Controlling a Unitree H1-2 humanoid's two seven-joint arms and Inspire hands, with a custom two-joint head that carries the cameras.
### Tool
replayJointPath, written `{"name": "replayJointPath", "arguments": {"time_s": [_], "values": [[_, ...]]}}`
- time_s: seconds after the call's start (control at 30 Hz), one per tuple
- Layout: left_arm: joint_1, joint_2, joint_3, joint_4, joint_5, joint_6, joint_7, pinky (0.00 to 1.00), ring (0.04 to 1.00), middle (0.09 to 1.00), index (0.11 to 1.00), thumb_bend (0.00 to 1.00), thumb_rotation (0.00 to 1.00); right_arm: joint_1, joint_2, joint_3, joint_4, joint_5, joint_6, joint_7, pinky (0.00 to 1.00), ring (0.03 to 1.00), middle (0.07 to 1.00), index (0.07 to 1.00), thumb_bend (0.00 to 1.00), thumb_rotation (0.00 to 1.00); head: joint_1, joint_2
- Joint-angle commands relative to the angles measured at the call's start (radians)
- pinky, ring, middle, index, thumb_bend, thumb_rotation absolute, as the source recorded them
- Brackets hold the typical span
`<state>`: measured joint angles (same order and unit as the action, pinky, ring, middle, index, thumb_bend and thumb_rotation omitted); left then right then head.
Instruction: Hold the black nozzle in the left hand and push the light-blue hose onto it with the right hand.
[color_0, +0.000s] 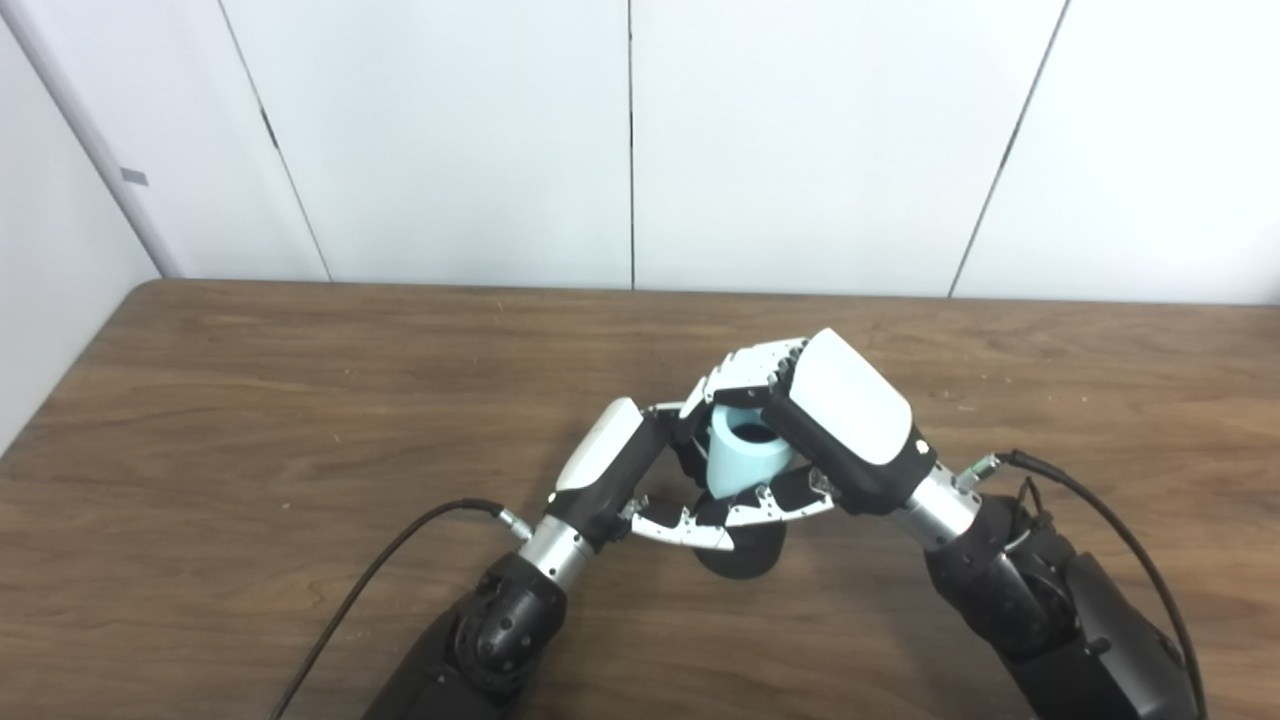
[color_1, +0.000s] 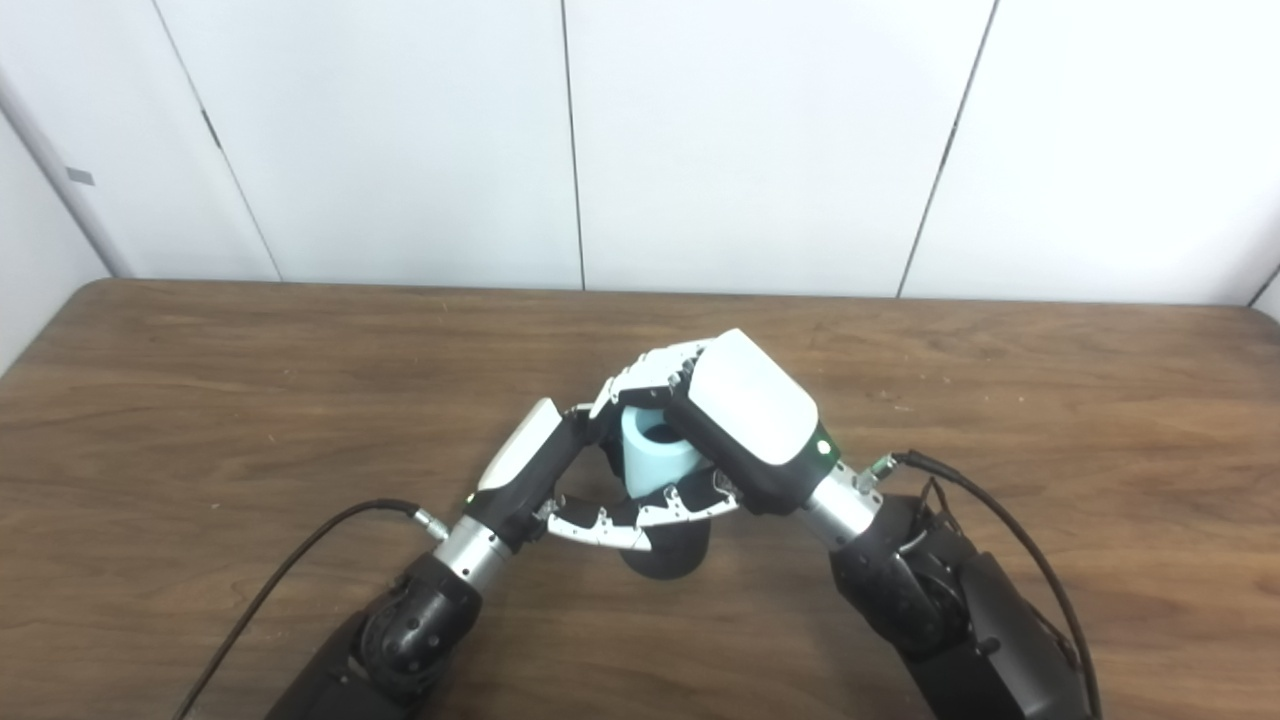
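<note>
Hose (color_0: 745, 458) gripped by right hand (color_0: 835, 425) — above nozzle (color_0: 742, 560).

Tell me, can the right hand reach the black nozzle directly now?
Probably not: the right hand is shut on the light-blue hose, and the left hand wraps the black nozzle below it.

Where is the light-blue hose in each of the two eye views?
Left eye view: the light-blue hose sits just right of centre, between both hands, open end up.
Right eye view: it sits at centre, below mid-height.
Shared landmark: the right hand with its white back, against the hose's right side.
</note>
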<state>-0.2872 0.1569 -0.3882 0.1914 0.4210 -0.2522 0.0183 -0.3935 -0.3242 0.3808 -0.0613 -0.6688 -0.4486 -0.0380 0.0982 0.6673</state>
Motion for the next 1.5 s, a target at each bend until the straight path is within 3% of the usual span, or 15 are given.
{"name": "replayJointPath", "arguments": {"time_s": [0.0, 0.13, 0.2, 0.3, 0.33, 0.37, 0.47, 0.67, 1.03, 1.47], "values": [[0.065, 0.024, -0.018, 0.045, 0.045, 0.048, -0.043, 0.40, 0.367, 0.346, 0.472, 0.52, 0.08, 0.004, -0.017, -0.020, -0.013, -0.010, -0.015, 0.011, 0.45, 0.539, 0.505, 0.484, 0.53, 0.01, 0.000, 0.000], [0.065, 0.023, -0.017, 0.047, 0.046, 0.047, -0.044, 0.40, 0.365, 0.346, 0.472, 0.52, 0.08, 0.010, -0.021, -0.023, -0.018, -0.020, -0.017, 0.007, 0.49, 0.573, 0.515, 0.476, 0.53, 0.01, -0.001, 0.000], [0.065, 0.023, -0.017, 0.047, 0.045, 0.046, -0.046, 0.39, 0.362, 0.346, 0.472, 0.52, 0.08, 0.011, -0.023, -0.023, -0.020, -0.025, -0.019, -0.002, 0.56, 0.639, 0.647, 0.492, 0.52, 0.12, -0.001, 0.000], [0.065, 0.024, -0.017, 0.049, 0.043, 0.046, -0.048, 0.39, 0.363, 0.346, 0.472, 0.52, 0.08, 0.009, -0.029, -0.012, -0.021, -0.037, -0.020, -0.028, 0.66, 0.721, 0.744, 0.497, 0.52, 0.15, -0.001, -0.001], [0.064, 0.024, -0.016, 0.049, 0.042, 0.046, -0.049, 0.39, 0.364, 0.346, 0.472, 0.52, 0.08, 0.006, -0.034, -0.003, -0.020, -0.043, -0.021, -0.044, 0.74, 0.783, 0.799, 0.627, 0.69, 0.21, -0.001, -0.001], [0.064, 0.024, -0.016, 0.050, 0.042, 0.046, -0.049, 0.39, 0.364, 0.346, 0.472, 0.52, 0.08, 0.004, -0.039, 0.004, -0.020, -0.047, -0.021, -0.056, 0.78, 0.811, 0.825, 0.676, 0.75, 0.24, -0.001, -0.001], [0.064, 0.024, -0.016, 0.051, 0.040, 0.047, -0.051, 0.41, 0.369, 0.347, 0.472, 0.52, 0.08, -0.005, -0.062, 0.035, -0.006, -0.057, -0.021, -0.105, 0.84, 0.868, 0.881, 0.746, 0.82, 0.30, -0.001, 0.001], [0.064, 0.024, -0.014, 0.043, 0.037, 0.054, -0.057, 0.44, 0.382, 0.349, 0.472, 0.52, 0.08, -0.005, -0.104, 0.080, 0.011, -0.030, -0.021, -0.130, 0.87, 0.904, 0.902, 0.767, 0.81, 0.35, 0.000, 0.002], [0.067, 0.025, -0.013, 0.042, 0.038, 0.052, -0.059, 0.40, 0.366, 0.347, 0.472, 0.52, 0.08, 0.013, -0.140, 0.111, 0.021, 0.052, -0.021, -0.062, 0.89, 0.936, 0.955, 0.826, 0.81, 0.36, 0.001, 0.003], [0.062, 0.024, -0.014, 0.041, 0.041, 0.053, -0.060, 0.43, 0.378, 0.354, 0.472, 0.52, 0.08, 0.021, -0.166, 0.144, 0.028, 0.128, -0.021, 0.017, 0.84, 0.906, 0.939, 0.871, 0.77, 0.33, 0.002, 0.006]]}}
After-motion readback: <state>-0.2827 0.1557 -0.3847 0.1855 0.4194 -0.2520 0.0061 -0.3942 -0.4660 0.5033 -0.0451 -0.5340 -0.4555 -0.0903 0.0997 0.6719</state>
